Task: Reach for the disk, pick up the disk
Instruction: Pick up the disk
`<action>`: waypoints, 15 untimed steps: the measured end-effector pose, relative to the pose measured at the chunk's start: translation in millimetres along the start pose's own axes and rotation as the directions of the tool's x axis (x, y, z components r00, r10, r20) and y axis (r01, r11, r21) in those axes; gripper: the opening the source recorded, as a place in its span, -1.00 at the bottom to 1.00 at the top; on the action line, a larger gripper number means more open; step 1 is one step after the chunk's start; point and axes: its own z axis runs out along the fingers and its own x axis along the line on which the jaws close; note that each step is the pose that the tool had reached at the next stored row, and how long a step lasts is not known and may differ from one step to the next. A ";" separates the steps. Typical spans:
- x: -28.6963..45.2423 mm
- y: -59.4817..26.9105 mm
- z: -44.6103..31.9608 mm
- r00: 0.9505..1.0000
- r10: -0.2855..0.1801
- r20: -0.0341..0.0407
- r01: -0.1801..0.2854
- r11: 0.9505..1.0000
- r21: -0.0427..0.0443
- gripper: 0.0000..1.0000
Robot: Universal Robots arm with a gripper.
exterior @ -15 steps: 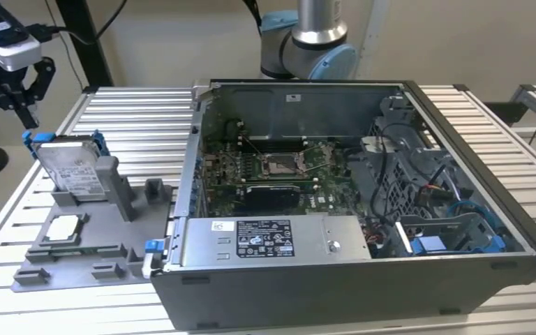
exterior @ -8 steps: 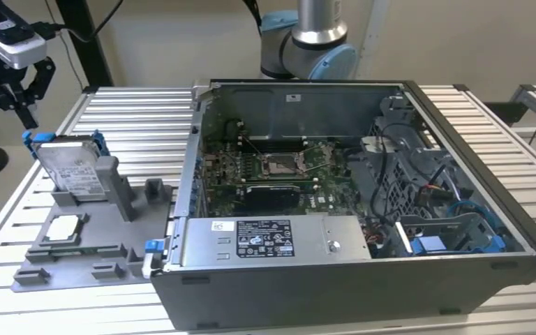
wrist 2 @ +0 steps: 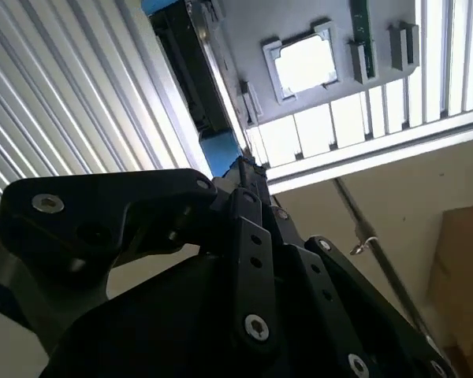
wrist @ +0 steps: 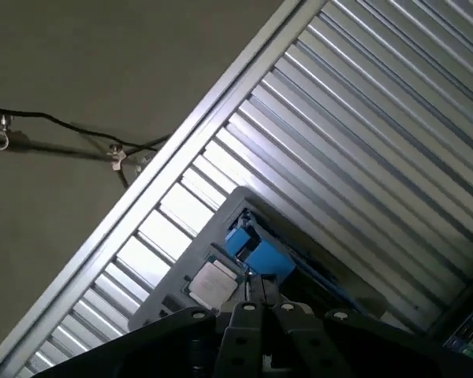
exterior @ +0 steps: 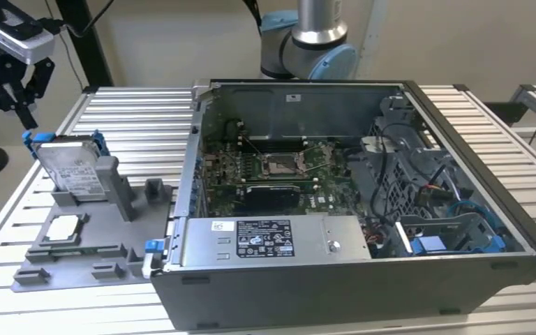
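Observation:
The disk, a silver-grey drive with a white label in a bright blue frame, stands tilted in a slot of the grey fixture on the exterior view's left. My gripper hangs just above the disk's upper corner, on its side nearer the exterior view's left, and does not touch it. In both wrist views the black fingers meet at their tips with nothing between them, and the blue frame lies just past them.
A small square silver chip rests in the fixture in front of the disk. An open computer case with a labelled power-supply box stands on the slatted metal table to the exterior view's right.

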 end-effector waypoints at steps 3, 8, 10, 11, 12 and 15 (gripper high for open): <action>-0.2 -0.1 0.0 0.997 -0.081 -0.004 0.081 0.997 0.000 -1.00; -0.8 -0.7 0.0 0.989 -0.146 -0.006 0.146 0.989 0.000 -1.00; -1.1 -0.9 -0.1 0.985 -0.170 -0.008 0.170 0.985 -0.001 -1.00; -1.3 -1.1 -0.1 0.983 -0.183 -0.008 0.183 0.983 -0.001 -1.00; -1.5 -1.2 -0.1 0.981 -0.195 -0.009 0.195 0.981 -0.001 -1.00; -2.1 -1.8 -0.1 0.973 -0.230 -0.010 0.230 0.973 -0.001 -1.00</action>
